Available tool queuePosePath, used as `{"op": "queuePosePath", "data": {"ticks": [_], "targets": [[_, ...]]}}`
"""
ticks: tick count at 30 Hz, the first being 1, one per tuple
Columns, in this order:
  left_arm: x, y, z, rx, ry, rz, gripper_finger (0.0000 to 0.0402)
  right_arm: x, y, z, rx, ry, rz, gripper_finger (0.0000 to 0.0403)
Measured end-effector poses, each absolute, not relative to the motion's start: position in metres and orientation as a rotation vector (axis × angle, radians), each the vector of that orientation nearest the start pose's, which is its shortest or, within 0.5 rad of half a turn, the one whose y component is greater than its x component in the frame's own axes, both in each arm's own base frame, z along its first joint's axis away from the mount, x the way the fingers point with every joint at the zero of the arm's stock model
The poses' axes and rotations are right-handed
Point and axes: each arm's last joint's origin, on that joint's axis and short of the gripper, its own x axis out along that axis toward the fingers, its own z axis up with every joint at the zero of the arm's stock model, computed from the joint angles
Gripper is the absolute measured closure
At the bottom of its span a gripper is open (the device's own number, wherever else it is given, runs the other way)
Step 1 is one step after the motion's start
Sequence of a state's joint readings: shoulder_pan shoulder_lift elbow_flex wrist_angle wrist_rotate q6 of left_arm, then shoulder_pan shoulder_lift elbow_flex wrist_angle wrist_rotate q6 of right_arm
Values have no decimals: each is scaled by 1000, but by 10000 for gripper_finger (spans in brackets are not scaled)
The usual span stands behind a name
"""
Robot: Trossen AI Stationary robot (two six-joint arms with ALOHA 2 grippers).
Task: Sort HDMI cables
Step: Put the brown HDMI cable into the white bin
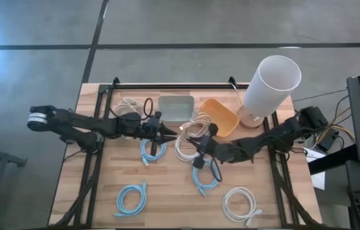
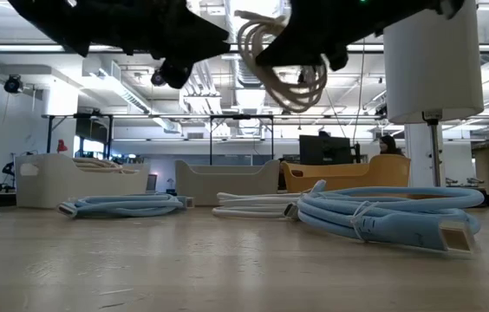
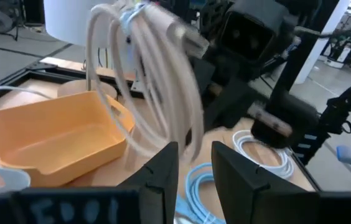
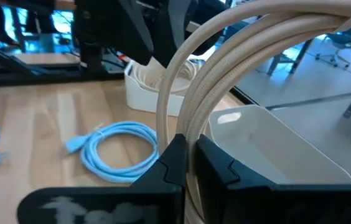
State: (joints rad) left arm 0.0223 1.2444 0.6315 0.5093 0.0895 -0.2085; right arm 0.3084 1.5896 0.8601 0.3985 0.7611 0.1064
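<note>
Beige HDMI cable (image 4: 238,68) aloft, clenched in right claw (image 4: 191,163), left claw (image 3: 194,165) released nearby.

Over the wooden table (image 1: 167,204), the right tool (image 1: 196,144) lifts a beige cable coil (image 1: 196,126) beside the orange bin (image 1: 221,115).

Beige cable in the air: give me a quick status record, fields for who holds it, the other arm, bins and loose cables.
held cable: beige coil, lifted off the table
holder: right gripper, jaws shut on it
other arm: left gripper, jaws open, close beside the coil
bins: white bin with beige cable inside; grey bin; orange bin
loose on table: blue coil, white coil, others mid-table
</note>
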Motion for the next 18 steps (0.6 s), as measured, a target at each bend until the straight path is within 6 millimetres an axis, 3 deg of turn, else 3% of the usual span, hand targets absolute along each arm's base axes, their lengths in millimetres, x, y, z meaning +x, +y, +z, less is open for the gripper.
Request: {"op": "queuePosePath", "data": {"ticks": [9,18], "targets": [[284,4,239,-214,59,-61,303,343,83,211,-112,293,-482,390],[283,2,240,-235,54,-129,303,340,82,217,-123,277,-536,390]]}}
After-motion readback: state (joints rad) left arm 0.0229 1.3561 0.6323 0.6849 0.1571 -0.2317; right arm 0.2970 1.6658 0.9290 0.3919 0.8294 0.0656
